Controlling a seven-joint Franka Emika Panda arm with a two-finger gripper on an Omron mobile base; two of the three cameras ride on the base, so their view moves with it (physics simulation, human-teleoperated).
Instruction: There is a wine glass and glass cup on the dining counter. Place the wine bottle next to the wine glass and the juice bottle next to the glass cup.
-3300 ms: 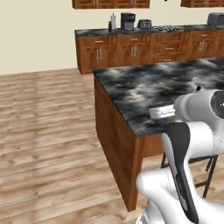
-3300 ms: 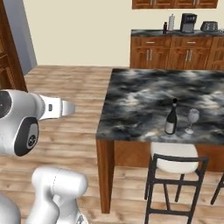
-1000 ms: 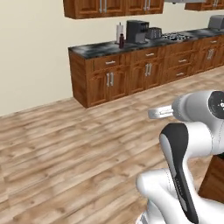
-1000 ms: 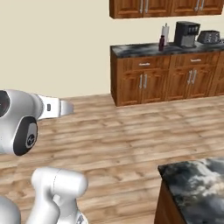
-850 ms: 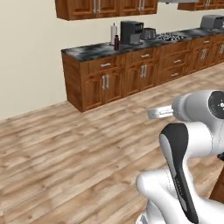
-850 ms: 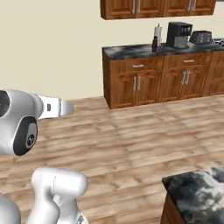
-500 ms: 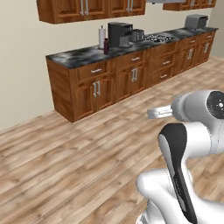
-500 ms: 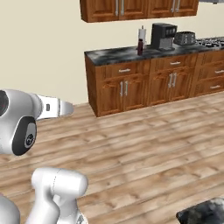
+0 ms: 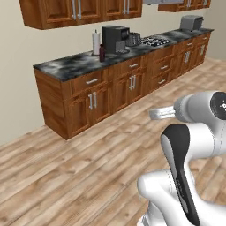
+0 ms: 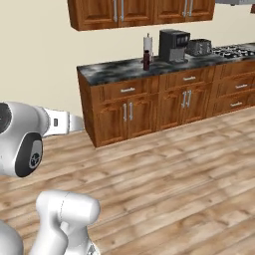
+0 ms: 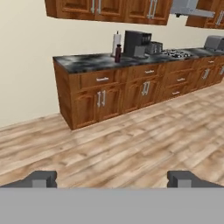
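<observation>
In the left base view the white arm rises at the lower right, and the hand itself sticks out to the left there. Far ahead of the arm and to its left, a wall desk [image 9: 66, 66] with a dark marbled top and wooden drawers runs along the beige wall. On it stands the juice bottle [image 9: 102, 53], a stubby maroon shape, just beside a white paper towel roll [image 9: 96, 43] and near a black coffee machine [image 9: 114, 39]. A toaster [image 9: 191, 22] sits at the far right end of the desk.

In the right base view the arm fills the lower left. The juice bottle [image 10: 146, 60] stands upright on the wall desk [image 10: 109, 69], well beyond the arm and to its right, in front of the paper towel roll [image 10: 147, 43] and left of the coffee machine [image 10: 173, 45].

In the hand view the hand [image 11: 112, 178] is spread wide and holds nothing, its two dark fingertips [image 11: 41, 178] well apart above the wooden floor [image 11: 131, 148]. The juice bottle [image 11: 117, 54] stands far ahead of the hand, almost straight in line with it, on the wall desk [image 11: 87, 62]
</observation>
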